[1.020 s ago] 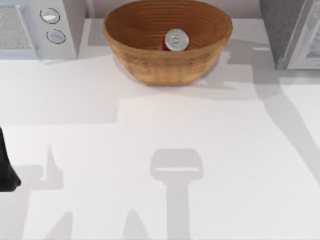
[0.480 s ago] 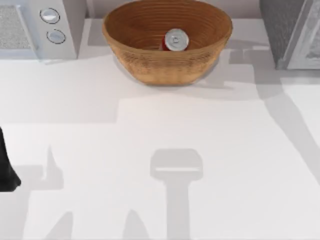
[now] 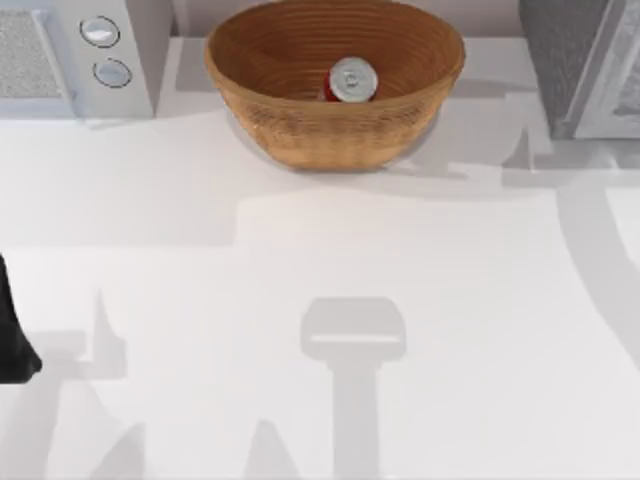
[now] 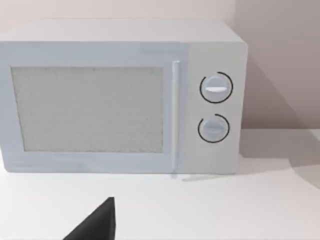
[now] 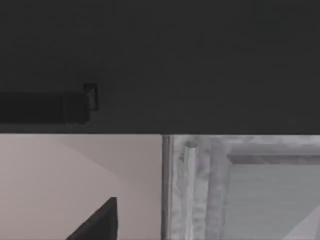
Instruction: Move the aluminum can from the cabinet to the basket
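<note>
Shadows on the table near the cabinet have shifted since 0.5 s ago, the dark band at the top view's right edge now curving lower; the can, basket and left arm have not moved. The aluminum can lies tipped over inside the basket, right of its middle, silver top facing the front. The basket sits at the back of the table between the white microwave and the cabinet. The left arm is parked at the table's left edge. A dark fingertip shows in each wrist view, but I cannot tell whether either gripper is open.
</note>
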